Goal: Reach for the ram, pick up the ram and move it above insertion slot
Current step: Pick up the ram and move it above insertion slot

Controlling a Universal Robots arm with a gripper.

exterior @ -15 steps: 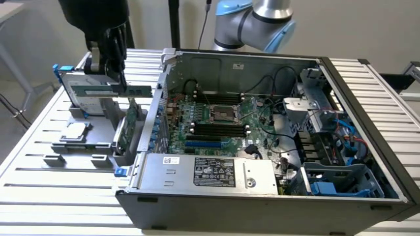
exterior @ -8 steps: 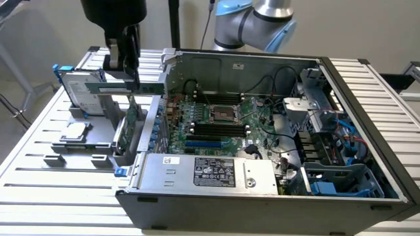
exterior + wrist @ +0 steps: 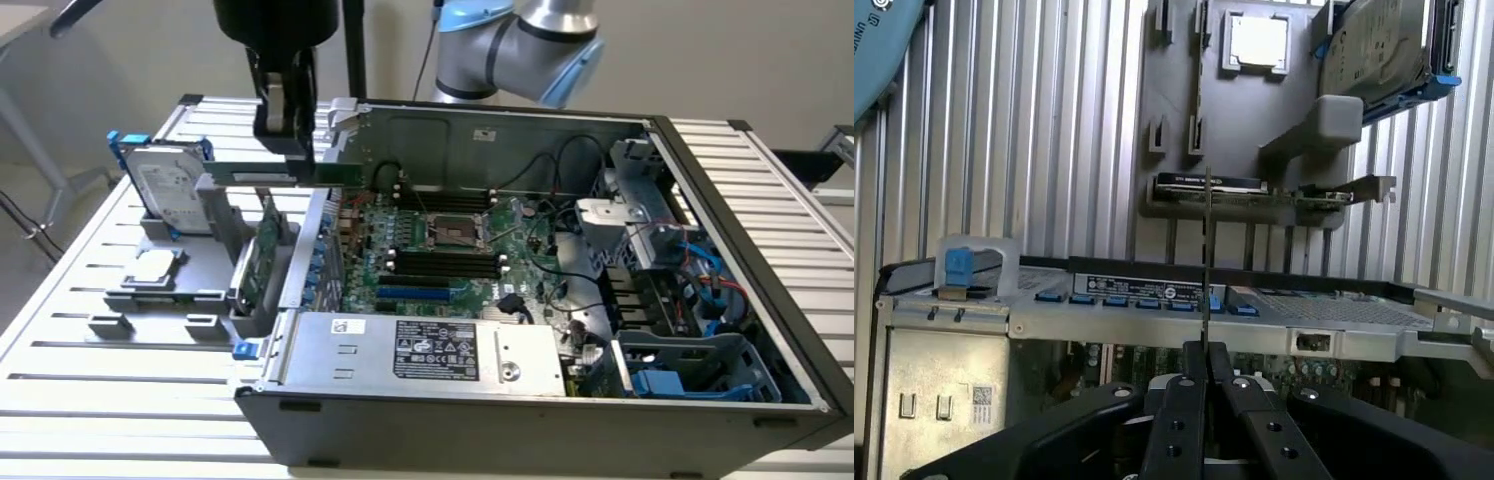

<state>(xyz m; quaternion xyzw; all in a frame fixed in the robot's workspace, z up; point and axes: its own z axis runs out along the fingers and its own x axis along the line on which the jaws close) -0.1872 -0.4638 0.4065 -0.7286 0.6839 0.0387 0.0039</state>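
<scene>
A: Item one, the gripper?
B: Black, hanging from above at the exterior view's left, over the left wall of the open computer case. In the wrist view its two fingers are pressed together on a thin board seen edge-on.

A: Item two, the ram?
B: Long narrow green stick, clamped at the fingertips, lying level and held in the air. It sits directly under the gripper, extending to both sides of it, beside the upper left corner of the case. In the wrist view the ram runs as a thin dark line straight out from between the fingers.

A: Surroundings?
B: Motherboard inside the case, with black memory slots near its middle, well apart from the ram. Grey holder tray on the slatted table at the exterior view's left, carrying an upright hard drive and a green card standing on edge. Power supply along the case's near side.
</scene>
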